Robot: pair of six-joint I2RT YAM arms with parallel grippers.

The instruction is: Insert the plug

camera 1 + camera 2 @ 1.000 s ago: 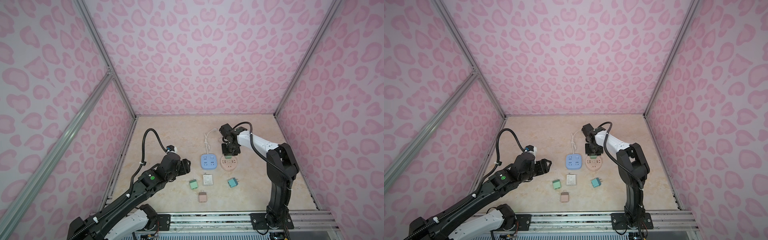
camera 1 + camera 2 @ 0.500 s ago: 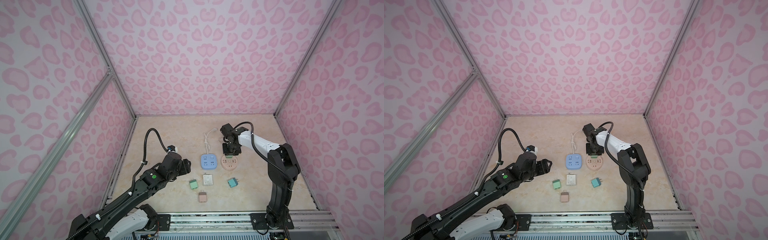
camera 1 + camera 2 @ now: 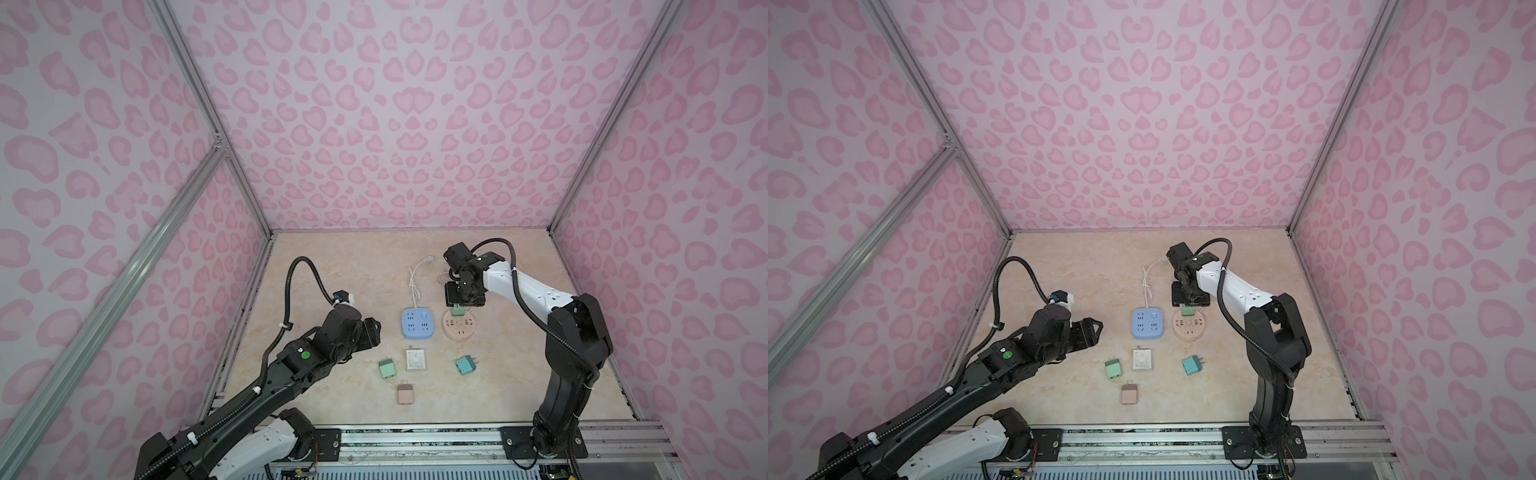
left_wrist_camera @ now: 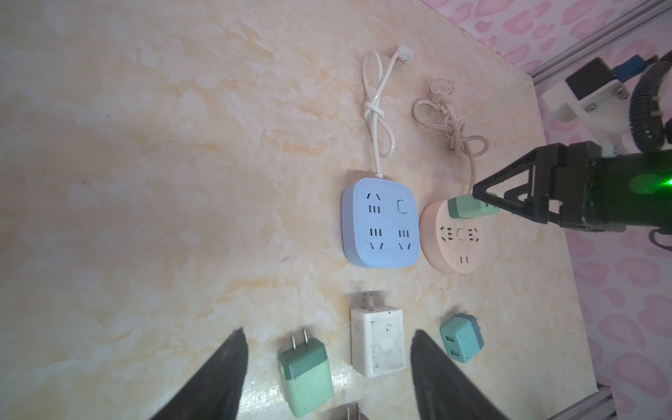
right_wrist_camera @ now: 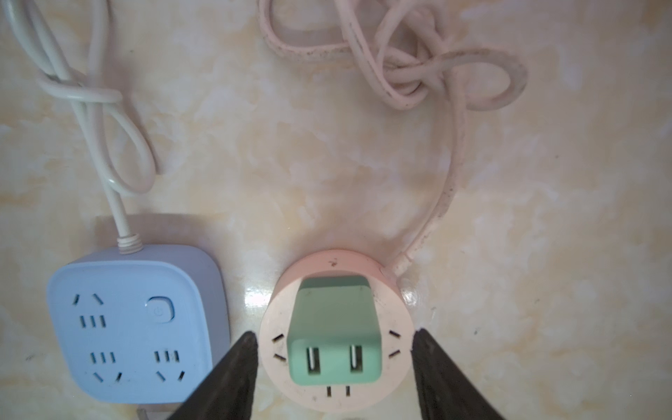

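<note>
The plug [image 5: 334, 349], a mint-green two-port charger, stands upright in the round pink socket [image 5: 394, 312], seen in both top views [image 3: 457, 309] [image 3: 1187, 311]. My right gripper [image 5: 334, 334] is open right above it. Its fingers [image 5: 232, 371] flank the plug with a clear gap on each side and touch nothing. My left gripper [image 4: 327, 332] hovers open and empty over the loose chargers, left of the blue socket [image 3: 417, 324].
Loose on the floor lie a light green charger [image 4: 307, 378], a white charger [image 4: 377, 340], a teal charger [image 4: 461, 338] and a pink one [image 3: 405, 393]. Knotted white [image 4: 376, 112] and pink [image 4: 454, 131] cords trail behind the sockets towards the back wall.
My right gripper's jaws have spread apart off the green plug, which stays standing in the pink socket. The left arm has hardly moved.
</note>
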